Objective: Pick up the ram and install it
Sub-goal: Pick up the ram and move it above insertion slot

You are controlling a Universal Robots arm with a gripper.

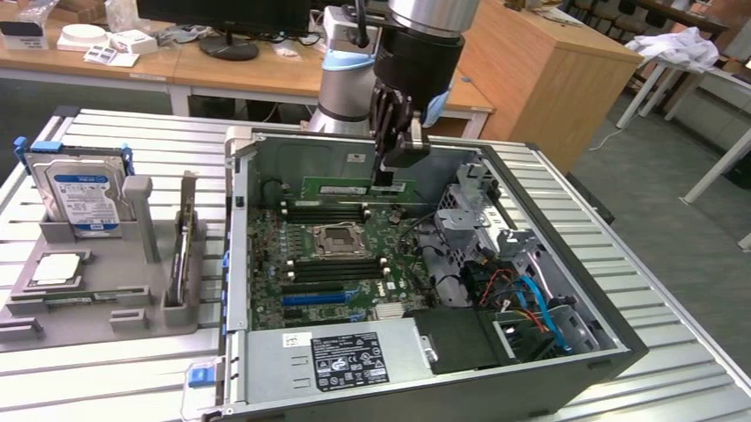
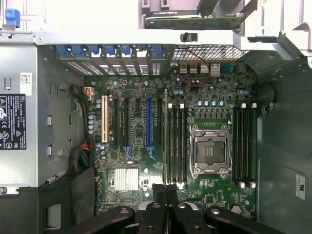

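Ram [image 1: 346, 189] is up on edge in the closed gripper [image 1: 388, 178], pinched near one end, above the case [image 1: 239, 264]. Its long axis runs parallel to the memory slots [image 2: 178, 146], well above them, beside the socket [image 2: 210, 151].

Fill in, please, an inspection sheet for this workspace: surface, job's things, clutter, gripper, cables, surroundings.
Surface: ribbed metal table, carrying an open computer case and a grey holder.
Job's things: the ram is held on edge over the motherboard, well above the memory slots, touching none.
Clutter: in the holder, a hard drive stands upright and a processor chip lies flat.
Gripper: the gripper is shut on the ram, above the case.
Cables: red and blue cables lie in the case, on the exterior view's right, apart from the ram.
Surroundings: wooden desks and a white cloth behind.
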